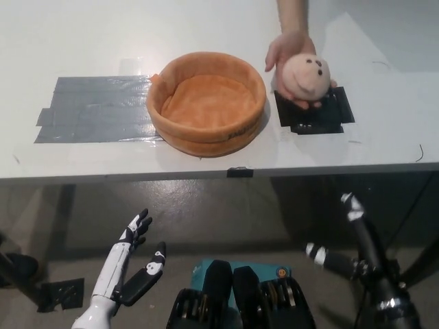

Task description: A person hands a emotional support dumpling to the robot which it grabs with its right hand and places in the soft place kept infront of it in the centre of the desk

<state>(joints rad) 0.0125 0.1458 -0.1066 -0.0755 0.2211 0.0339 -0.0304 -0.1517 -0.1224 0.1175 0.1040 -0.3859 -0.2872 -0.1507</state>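
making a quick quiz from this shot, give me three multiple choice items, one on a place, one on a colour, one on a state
1. Where is the round peach plush dumpling with a face?
A. inside the basket
B. in a person's hand above the black tape patch
C. in the robot's black right hand

2. What colour is the round soft fabric basket?
A. orange
B. blue
C. green

3. What state is the robot's white left hand in?
A. shut on the dumpling
B. resting on the white desk
C. open, holding nothing, below the desk edge

Answers:
1. B, the person's hand cups the dumpling right of the basket.
2. A, its rim and inside are orange.
3. C, its fingers are spread apart with nothing between them.
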